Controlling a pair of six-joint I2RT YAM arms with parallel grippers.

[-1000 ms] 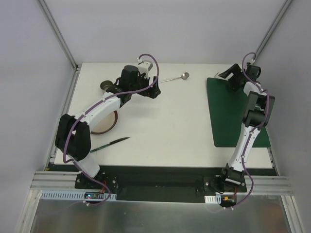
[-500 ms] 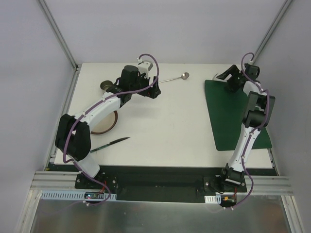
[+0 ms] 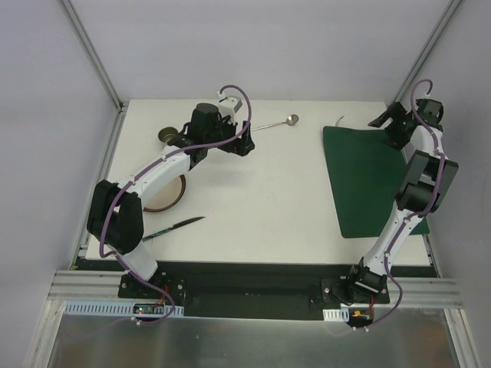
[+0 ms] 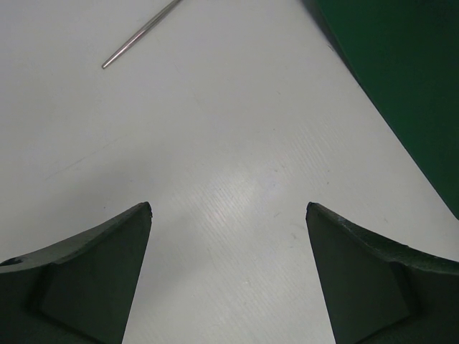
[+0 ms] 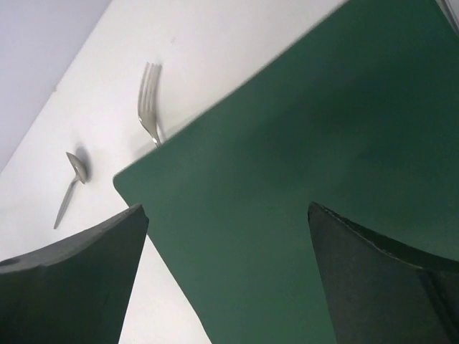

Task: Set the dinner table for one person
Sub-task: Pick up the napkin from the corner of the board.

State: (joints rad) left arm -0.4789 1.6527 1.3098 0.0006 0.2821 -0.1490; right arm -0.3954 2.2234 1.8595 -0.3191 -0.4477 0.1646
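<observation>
Two robot arms, both grippers spread wide and empty.
The left arm [image 3: 153, 172] is bent sharply at the elbow and reaches forward and inward; the left gripper [image 4: 229, 208] has its jaws far apart, holding nothing. The right arm [image 3: 393, 230] stretches far forward on its own side; the right gripper [image 5: 226, 208] likewise.

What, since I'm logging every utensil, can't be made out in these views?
- Fork: right wrist view, handle hidden by the green placemat; top view, only a sliver.
- Spoon: left wrist view, bowl cut off by the top edge.
- Plate: top view, partly covered by the left arm.
- Dark round vessel: top view, too small to identify.
</observation>
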